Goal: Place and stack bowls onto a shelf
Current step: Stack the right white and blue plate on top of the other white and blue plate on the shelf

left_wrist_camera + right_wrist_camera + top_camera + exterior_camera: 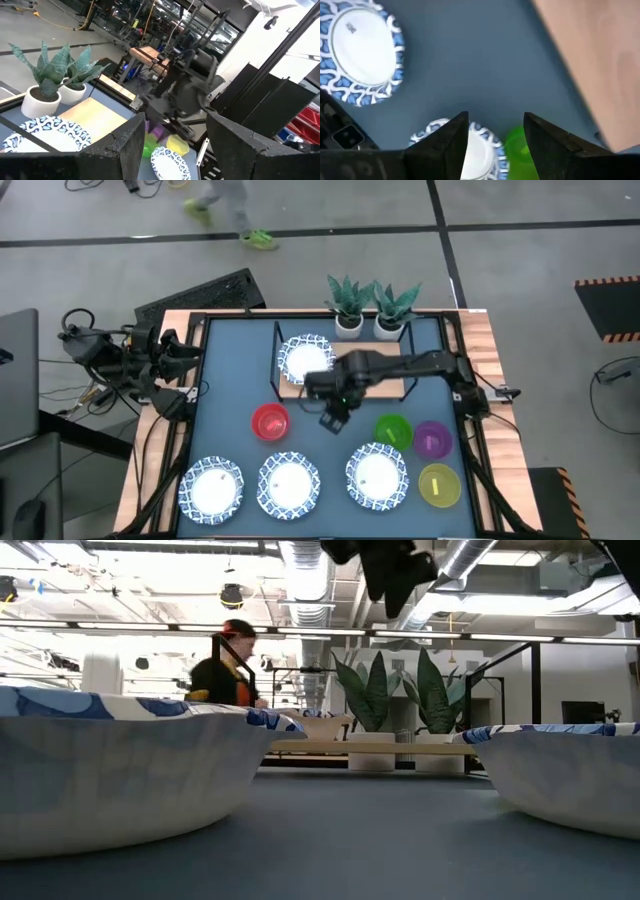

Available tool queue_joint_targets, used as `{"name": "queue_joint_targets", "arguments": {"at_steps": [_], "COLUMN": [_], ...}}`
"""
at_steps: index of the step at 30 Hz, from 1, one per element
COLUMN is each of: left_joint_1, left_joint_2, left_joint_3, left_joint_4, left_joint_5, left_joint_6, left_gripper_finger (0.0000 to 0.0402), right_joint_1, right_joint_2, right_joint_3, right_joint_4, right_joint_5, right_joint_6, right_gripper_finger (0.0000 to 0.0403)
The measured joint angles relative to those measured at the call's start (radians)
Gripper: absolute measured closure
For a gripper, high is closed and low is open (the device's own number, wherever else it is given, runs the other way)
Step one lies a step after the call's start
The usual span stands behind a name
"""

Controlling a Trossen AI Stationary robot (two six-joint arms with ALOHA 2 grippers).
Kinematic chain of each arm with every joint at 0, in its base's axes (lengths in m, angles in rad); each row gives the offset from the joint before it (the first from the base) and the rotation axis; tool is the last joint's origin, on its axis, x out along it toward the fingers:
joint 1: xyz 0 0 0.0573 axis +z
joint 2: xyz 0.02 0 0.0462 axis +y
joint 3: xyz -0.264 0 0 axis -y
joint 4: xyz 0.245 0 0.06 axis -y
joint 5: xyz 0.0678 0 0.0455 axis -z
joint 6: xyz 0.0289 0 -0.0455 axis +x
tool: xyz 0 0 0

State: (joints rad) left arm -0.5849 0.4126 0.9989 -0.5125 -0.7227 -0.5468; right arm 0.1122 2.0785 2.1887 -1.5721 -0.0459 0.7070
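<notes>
Big open workshop space with a grey floor, ducting overhead and a person (228, 668) walking past in the background, and in the middle of it a dark-blue surface (230, 380) with bowls all over. From the high view: the shelf (385, 385) sits in the upper middle of the frame just below two plant pots (368, 323), and it already has one blue-rimmed bowl (303, 357) on its left half. Three more of those blue-rimmed bowls run along the bottom of the frame at (211, 488), (288, 484) and (377, 475), the red bowl (270, 422) is left of centre, and green (393, 430), purple (432, 439) and yellow (439, 485) cluster at the lower right. The right end effector (335, 418) hangs in the air at frame centre, between the red and green bowls, fingers spread fairly wide with nothing between them; its wrist view looks straight down at two patterned bowls and the green one. The left end effector (172, 145) is parked off the left edge of the surface, also open and empty. My guess is the step is picking the next patterned bowl to stack on the one already shelved. If so, I'd come down over the rim of the nearest one, bottom centre-right, pinch one wall, not the middle, and lift clear of the green bowl right beside it. Then centre it over the shelved bowl before letting go, so it nests flat and doesn't hit the wire frame.
</notes>
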Motion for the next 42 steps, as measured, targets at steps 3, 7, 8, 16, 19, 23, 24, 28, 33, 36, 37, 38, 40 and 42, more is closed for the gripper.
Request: {"name": "queue_joint_targets", "arguments": {"at_steps": [3, 7, 8, 16, 19, 23, 24, 28, 33, 36, 37, 38, 40, 42], "left_joint_1": [0.000, 0.000, 0.000, 0.000, 0.000, 0.000, 0.000, 0.000, 0.000, 0.000, 0.000, 0.000, 0.000, 0.000], "left_joint_2": [0.000, 0.000, 0.000, 0.000, 0.000, 0.000, 0.000, 0.000, 0.000, 0.000, 0.000, 0.000, 0.000, 0.000], "left_joint_3": [0.000, 0.000, 0.000, 0.000, 0.000, 0.000, 0.000, 0.000, 0.000, 0.000, 0.000, 0.000, 0.000, 0.000], "left_joint_4": [0.000, -0.009, -0.015, -0.021, -0.021, -0.021, -0.021, -0.021, -0.020, -0.020, -0.020, -0.020, -0.021, -0.020], "left_joint_5": [0.000, 0.003, 0.003, 0.004, 0.003, 0.003, 0.003, 0.002, 0.002, 0.000, 0.000, -0.004, -0.022, -0.035], "left_joint_6": [0.000, 0.000, 0.000, -0.014, -0.013, -0.016, -0.017, -0.021, -0.022, -0.027, -0.027, -0.025, -0.024, -0.025], "left_gripper_finger": [0.0205, 0.0205, 0.0205, 0.0205, 0.0205, 0.0205, 0.0205, 0.0205, 0.0205, 0.0205, 0.0205, 0.0205, 0.0205, 0.0205], "right_joint_1": [0.051, 0.119, 0.136, 0.281, 0.347, 0.423, 0.439, 0.511, 0.602, 0.649, 0.663, 0.678, 0.698, 0.704], "right_joint_2": [0.000, 0.000, 0.000, 0.000, 0.000, 0.000, 0.000, -0.002, -0.099, -0.226, -0.275, -0.326, -0.421, -0.498], "right_joint_3": [0.000, 0.000, 0.000, 0.000, 0.000, 0.000, 0.000, -0.002, -0.088, -0.178, -0.215, -0.256, -0.344, -0.447], "right_joint_4": [0.000, 0.001, 0.001, 0.001, 0.001, 0.000, 0.001, 0.001, 0.002, 0.001, 0.001, 0.000, 0.001, -0.001], "right_joint_5": [0.000, -0.001, -0.001, -0.049, -0.059, -0.061, -0.061, -0.060, -0.057, 0.057, 0.114, 0.172, 0.251, 0.268], "right_joint_6": [0.069, 0.115, 0.131, 0.442, 0.564, 0.729, 0.770, 0.926, 1.153, 1.299, 1.337, 1.366, 1.398, 1.414], "right_gripper_finger": [0.0188, 0.0188, 0.0188, 0.0188, 0.0188, 0.0188, 0.0188, 0.0188, 0.0188, 0.0188, 0.0188, 0.0188, 0.0188, 0.0188]}}
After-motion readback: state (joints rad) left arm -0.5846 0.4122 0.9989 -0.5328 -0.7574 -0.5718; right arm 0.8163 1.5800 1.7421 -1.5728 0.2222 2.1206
